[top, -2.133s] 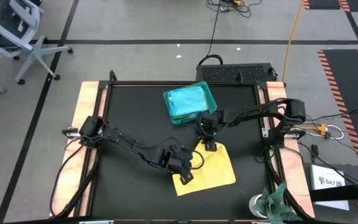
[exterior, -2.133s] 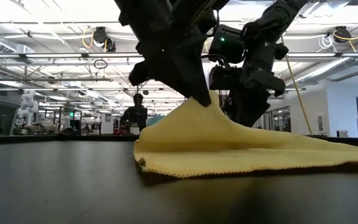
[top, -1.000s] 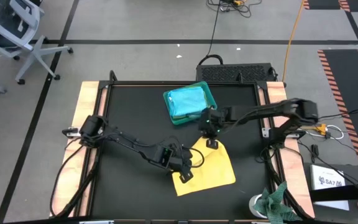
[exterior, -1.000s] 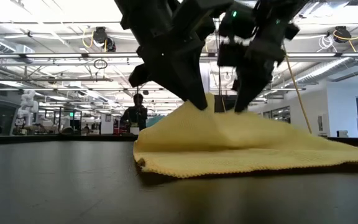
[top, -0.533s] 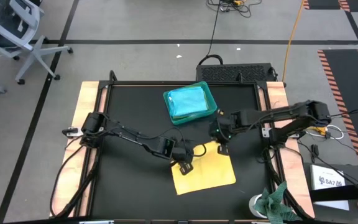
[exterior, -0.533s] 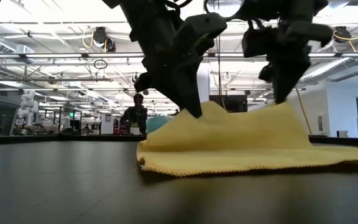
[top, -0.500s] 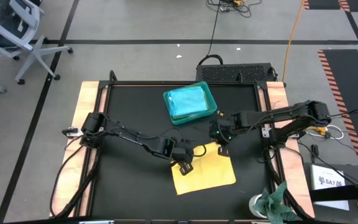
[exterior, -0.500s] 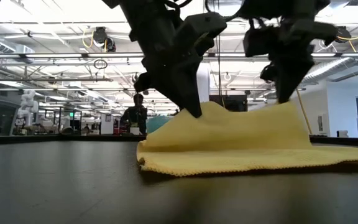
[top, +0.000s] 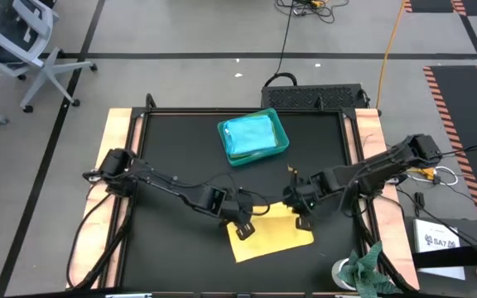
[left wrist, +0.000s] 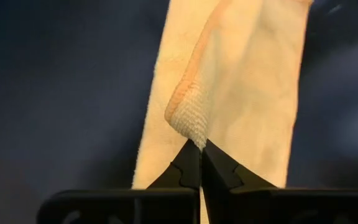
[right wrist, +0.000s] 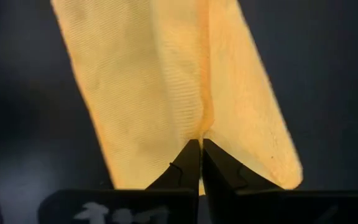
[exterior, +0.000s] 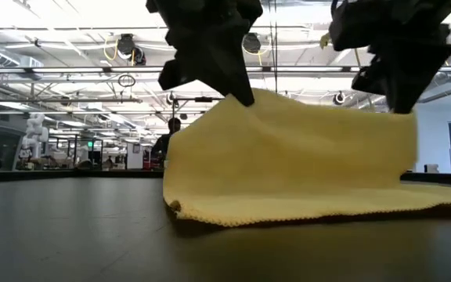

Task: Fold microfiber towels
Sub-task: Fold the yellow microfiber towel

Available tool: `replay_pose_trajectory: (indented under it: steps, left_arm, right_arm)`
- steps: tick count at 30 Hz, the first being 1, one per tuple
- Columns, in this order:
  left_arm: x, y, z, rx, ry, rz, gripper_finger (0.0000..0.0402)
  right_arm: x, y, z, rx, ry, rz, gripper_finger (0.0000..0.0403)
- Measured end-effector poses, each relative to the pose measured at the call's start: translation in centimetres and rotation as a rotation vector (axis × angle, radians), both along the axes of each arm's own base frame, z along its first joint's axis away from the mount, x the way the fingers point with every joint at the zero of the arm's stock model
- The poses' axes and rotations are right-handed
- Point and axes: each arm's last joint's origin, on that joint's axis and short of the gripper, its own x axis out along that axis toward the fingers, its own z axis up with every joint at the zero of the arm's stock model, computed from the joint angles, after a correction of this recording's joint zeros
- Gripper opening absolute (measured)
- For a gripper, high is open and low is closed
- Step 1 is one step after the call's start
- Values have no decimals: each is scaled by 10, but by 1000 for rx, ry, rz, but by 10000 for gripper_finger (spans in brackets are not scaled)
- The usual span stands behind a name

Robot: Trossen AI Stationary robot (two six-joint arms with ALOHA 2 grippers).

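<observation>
Surface (top: 172, 141): black mat with pale wood edges, grey floor around it; an office chair (top: 23, 41) at upper left of the high view.

Tray (top: 253, 137): teal, upper centre of the mat, holding folded turquoise cloths.

Yellow towel (top: 273, 234): lower centre-right of the mat. Its upper edge is lifted off the mat at two corners; its lower edge lies flat. In the low view it hangs as a taut sheet between the two tools.

Left tool (top: 243, 228): at the towel's upper-left corner, tips pressed together, pinching that corner; the wrist view shows the hem caught between the tips.

Right tool (top: 302, 220): at the towel's upper-right corner, tips pressed together, pinching the cloth.

Plant (top: 369, 269): mottled green, lower right, off the mat.

Key relation: the held edge runs left to right between the tools, and the free edge lies toward the bottom of the high view. Judged next step: carry both corners down-frame onto the free edge. Each arm is nearer its own corner.
</observation>
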Motion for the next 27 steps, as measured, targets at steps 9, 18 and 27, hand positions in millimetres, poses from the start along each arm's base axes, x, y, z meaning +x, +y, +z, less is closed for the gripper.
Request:
replay_pose_trajectory:
  steps: [9,18,27]
  left_arm:
    - [-5,-23,-3,-48,-11,28,1]
    - [-8,-49,-10,-75,-39,59,1]
    - [-1,-72,-38,-136,-56,72,0]
  right_arm:
    - [-9,33,1,61,-6,-9,0]
    - [-20,56,-28,196,-61,-59,0]
    - [-29,56,-44,201,-43,-76,0]
